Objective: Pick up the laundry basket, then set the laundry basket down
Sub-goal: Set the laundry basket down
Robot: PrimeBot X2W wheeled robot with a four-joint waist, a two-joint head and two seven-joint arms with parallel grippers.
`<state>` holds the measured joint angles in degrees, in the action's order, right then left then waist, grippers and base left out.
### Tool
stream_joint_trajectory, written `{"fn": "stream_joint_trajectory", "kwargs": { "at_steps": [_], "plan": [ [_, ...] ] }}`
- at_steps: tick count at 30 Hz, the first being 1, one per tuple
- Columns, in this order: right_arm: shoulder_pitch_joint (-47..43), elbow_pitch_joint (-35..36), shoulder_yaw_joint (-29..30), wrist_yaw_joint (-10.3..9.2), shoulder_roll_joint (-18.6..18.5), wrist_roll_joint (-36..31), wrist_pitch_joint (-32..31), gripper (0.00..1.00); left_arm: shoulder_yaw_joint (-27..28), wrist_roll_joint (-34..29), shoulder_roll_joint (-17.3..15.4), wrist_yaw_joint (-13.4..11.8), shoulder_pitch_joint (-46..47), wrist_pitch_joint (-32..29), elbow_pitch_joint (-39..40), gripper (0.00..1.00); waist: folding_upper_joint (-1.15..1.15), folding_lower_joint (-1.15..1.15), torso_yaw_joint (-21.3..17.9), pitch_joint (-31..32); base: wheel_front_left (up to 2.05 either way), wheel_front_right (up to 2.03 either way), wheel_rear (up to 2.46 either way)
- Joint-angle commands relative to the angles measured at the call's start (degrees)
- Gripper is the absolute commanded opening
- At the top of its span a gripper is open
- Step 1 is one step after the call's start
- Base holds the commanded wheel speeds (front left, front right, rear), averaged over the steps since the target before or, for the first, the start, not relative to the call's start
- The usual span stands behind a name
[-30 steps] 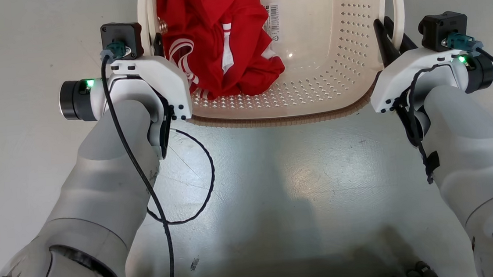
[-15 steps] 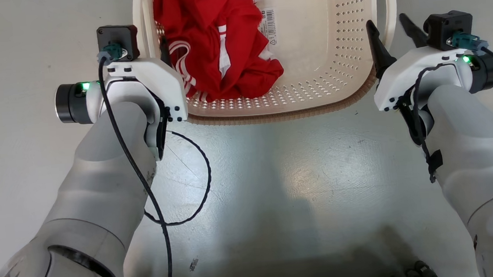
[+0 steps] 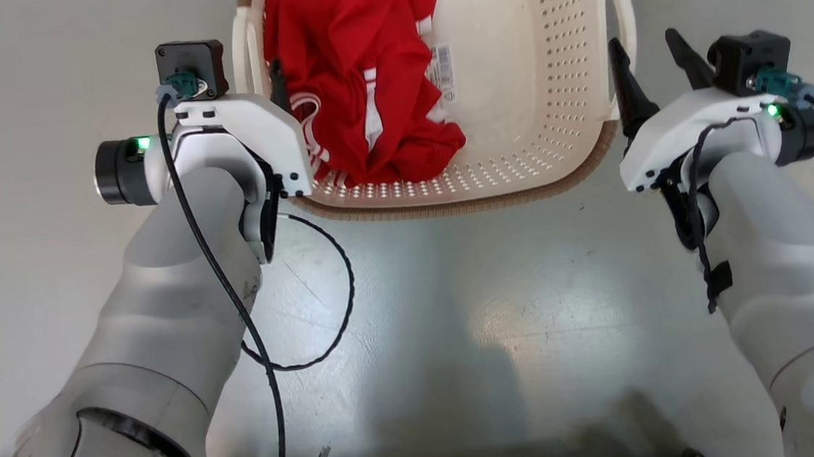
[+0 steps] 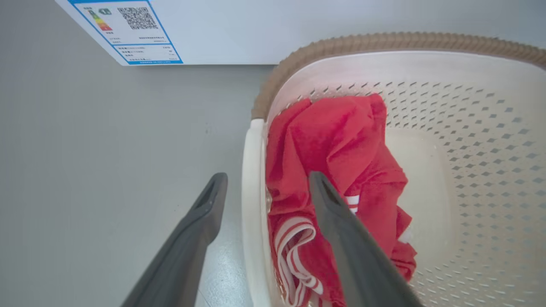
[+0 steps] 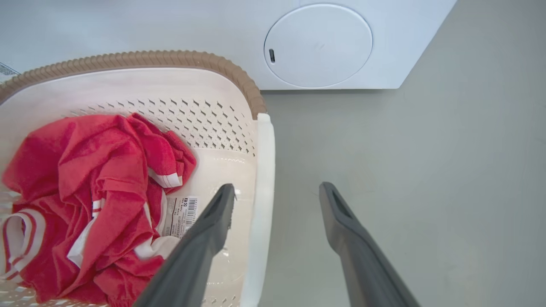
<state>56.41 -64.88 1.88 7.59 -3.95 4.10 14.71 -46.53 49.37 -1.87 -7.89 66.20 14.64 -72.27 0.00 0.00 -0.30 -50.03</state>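
Both my grippers stand open astride the side handles of a small cream-white perforated plastic laundry basket (image 3: 449,207) with a brown woven-look rim, which rests on the grey floor.

My left gripper (image 4: 268,179) has its white loop handle (image 4: 251,204) between its spread fingers, touching neither. The inner finger lies over a crumpled red garment with white stripes (image 4: 341,140). My right gripper (image 5: 277,187) straddles the other handle (image 5: 262,192) and grips nothing. I judge this to be the letting-go after set-down, so next I should draw both arms straight back without snagging a handle. The wrist views add a white appliance with a round door (image 5: 320,47) beyond the fingertips. In the head view the left wrist housing covers most of those fingers.
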Motion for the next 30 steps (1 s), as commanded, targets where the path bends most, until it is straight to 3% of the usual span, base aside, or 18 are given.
{"fn": "stream_joint_trajectory", "kwargs": {
  "at_steps": [1,11,21,30],
  "plan": [
    [-3.4,1.91,-1.7,-0.1,1.07,1.86,0.29,1.0,1.29,-0.11,-1.58,-0.53,-1.82,0.35,1.24,1.0,0.0,0.0,-0.12,1.54,0.0,0.0,0.0],
    [-11.46,11.6,-5.37,-0.1,1.07,8.87,0.29,1.0,6.85,-2.68,-3.54,-1.09,-8.77,0.35,8.45,1.0,0.0,0.0,-1.06,9.84,0.0,0.0,0.0],
    [-21.72,24.35,-1.37,-0.1,1.07,6.75,0.29,1.0,17.98,-8.62,-4.52,-0.27,-20.71,0.35,20.78,1.0,0.0,0.0,-1.28,20.94,0.0,0.0,0.0],
    [-28.73,31.13,0.48,-0.1,1.07,5.19,0.29,1.0,26.91,-14.34,-3.64,1.29,-31.04,0.36,30.05,1.0,0.0,0.0,-1.2,29.51,0.0,0.0,0.0]
  ]
}}
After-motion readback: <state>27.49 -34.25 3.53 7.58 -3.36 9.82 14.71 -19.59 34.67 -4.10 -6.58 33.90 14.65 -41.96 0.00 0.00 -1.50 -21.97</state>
